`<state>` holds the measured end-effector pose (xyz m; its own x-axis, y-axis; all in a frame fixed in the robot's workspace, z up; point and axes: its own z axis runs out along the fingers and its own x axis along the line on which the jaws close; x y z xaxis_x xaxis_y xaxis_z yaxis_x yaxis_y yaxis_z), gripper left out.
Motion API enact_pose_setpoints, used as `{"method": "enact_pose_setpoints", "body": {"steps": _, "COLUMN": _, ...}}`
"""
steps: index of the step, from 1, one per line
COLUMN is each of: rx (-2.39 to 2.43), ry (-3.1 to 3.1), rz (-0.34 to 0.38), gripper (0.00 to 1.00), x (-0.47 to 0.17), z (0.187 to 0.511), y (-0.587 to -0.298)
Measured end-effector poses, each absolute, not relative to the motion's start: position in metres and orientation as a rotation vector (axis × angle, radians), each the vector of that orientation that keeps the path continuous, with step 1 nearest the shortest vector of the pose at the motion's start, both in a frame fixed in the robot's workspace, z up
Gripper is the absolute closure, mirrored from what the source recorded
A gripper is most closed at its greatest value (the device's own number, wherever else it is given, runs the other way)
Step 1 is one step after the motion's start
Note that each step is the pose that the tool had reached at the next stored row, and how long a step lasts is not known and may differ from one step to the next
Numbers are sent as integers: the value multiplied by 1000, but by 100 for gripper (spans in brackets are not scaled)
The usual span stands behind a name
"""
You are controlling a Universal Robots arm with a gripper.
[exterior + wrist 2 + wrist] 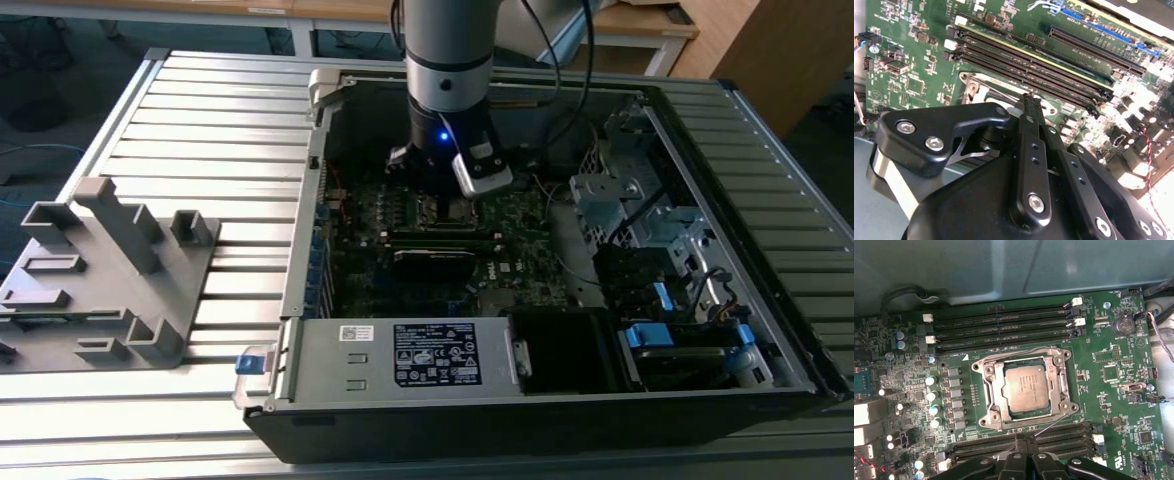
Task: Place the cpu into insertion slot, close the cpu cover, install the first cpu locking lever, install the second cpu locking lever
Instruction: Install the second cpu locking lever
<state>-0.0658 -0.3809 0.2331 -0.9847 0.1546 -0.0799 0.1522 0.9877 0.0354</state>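
the cpu [1025,390] is seated in the insertion slot [985,390] (thin, fragile, best held by edges); the gripper [1026,441] is seen closed, empty.

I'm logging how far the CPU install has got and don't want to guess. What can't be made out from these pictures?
- Exterior view: the insertion slot is hidden by the arm and its tool.
- Second wrist view: the tool covers most of the insertion slot, so the cpu is hidden there.
- First wrist view: the cpu sits under the cpu cover; whether the thin locking levers are latched is too fine to tell.
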Motion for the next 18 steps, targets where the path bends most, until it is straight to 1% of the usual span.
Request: {"method": "enact_pose_setpoints", "body": {"steps": 18, "rx": 236, "ry": 3050, "rz": 45, "gripper": 89, "x": -72, "z": 227, "y": -381}}
